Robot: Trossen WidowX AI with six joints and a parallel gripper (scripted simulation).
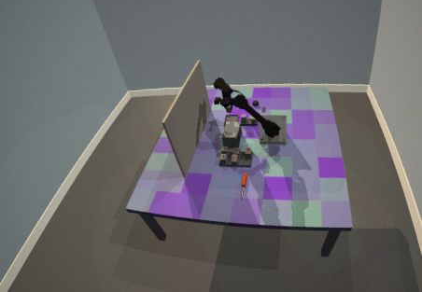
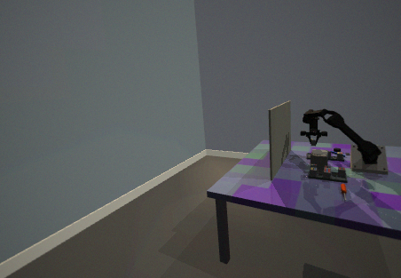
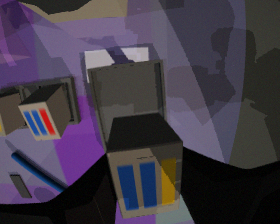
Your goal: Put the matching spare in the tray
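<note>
My gripper (image 1: 228,108) (image 2: 313,142) (image 3: 140,149) is shut on a spare block with blue, blue and yellow stripes on its pale face. It holds the block above the table, behind the tall grey box (image 1: 231,139) (image 2: 318,159). The grey rimmed tray (image 3: 128,92) shows just beyond the held block in the wrist view; the block covers its near part. A small rack (image 1: 248,123) (image 3: 75,100) left of the tray in the wrist view bears a spare striped blue, blue, red (image 3: 43,115) and another with yellow (image 3: 3,115). The mounted unit's back code cannot be read.
A front rack (image 1: 235,164) (image 2: 327,178) bears several striped spares. A tall panel (image 1: 184,124) (image 2: 279,140) stands left of the box. An orange screwdriver (image 1: 244,180) (image 2: 343,188) lies in front. A blue pen (image 3: 36,170) and grey piece (image 3: 21,185) lie near the small rack.
</note>
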